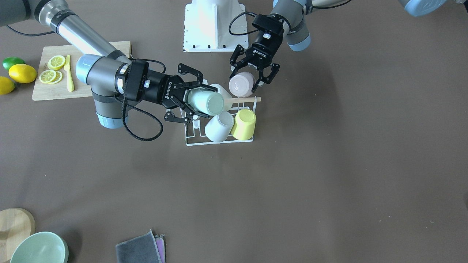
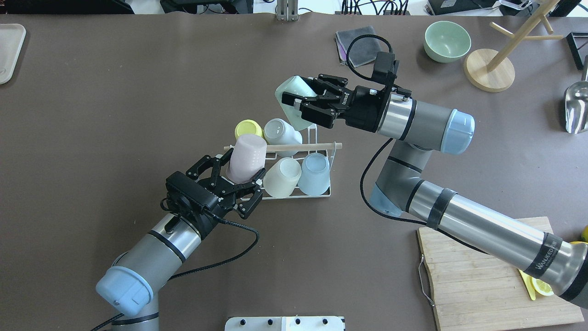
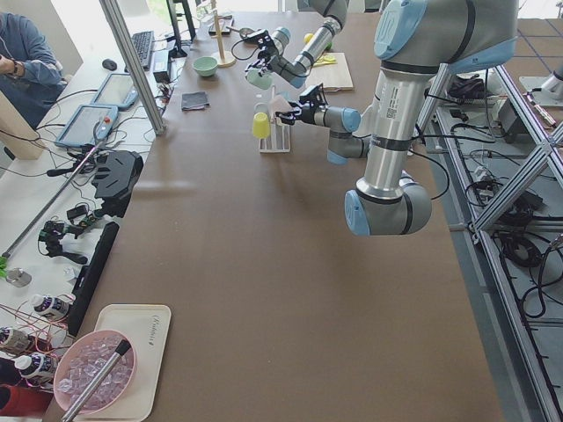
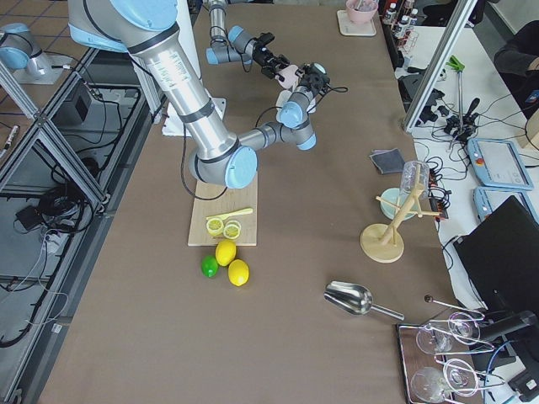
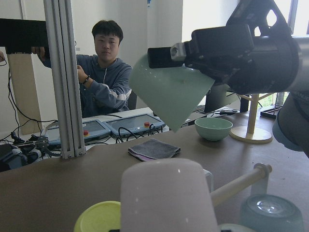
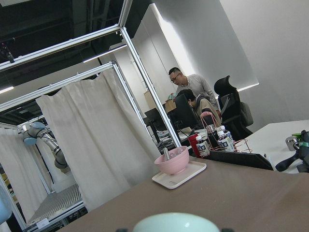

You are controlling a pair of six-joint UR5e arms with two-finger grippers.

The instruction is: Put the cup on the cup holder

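Above the cup holder's (image 2: 317, 195) end nearest the right arm, we see the right gripper (image 1: 201, 101) clenched on a mint cup (image 2: 287, 89), a finger pressed to each side. The cup hangs clear of the prongs, tilted with its base up, its long axis slanting across the line of the gripper.

The left gripper (image 1: 249, 78) is spread wide, its fingers flanking a pink cup (image 2: 247, 154) that sits mouth down at the holder's other end, against the dowel (image 2: 303, 147). Whether they touch it we cannot tell.

Yellow (image 2: 248, 128), white (image 2: 281, 131), cream (image 2: 282, 177) and blue (image 2: 315, 174) cups fill other prongs. The holder sits well in from every table (image 2: 138, 92) edge, with bare surface on all sides.
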